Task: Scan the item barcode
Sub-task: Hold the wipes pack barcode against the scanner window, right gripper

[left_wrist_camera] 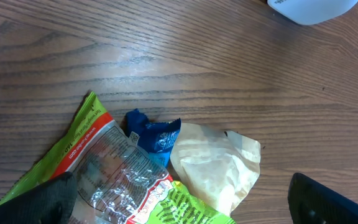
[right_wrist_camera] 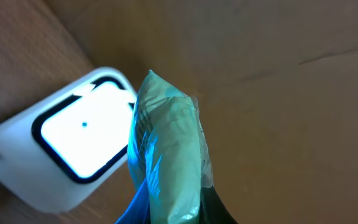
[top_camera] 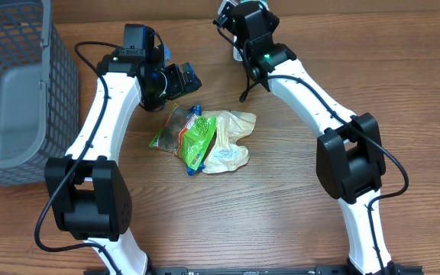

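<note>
Filling the right wrist view, a crinkled, translucent pale green plastic packet stands upright, pinched from below by the right gripper, whose jaws are nearly together on it. Just beside the packet, a white scanner with a glowing rectangular window faces it. The packet appears to be held there so that its printed side meets the light, though no barcode can be made out. Seen from overhead, this happens at the far edge of the brown wooden table. The left gripper hangs with jaws spread wide and empty over a pile at the table's middle: a green and red printed clear packet, a cream packet and a small blue wrapper, likely awaiting their turn. A grey mesh basket stands at the left
</note>
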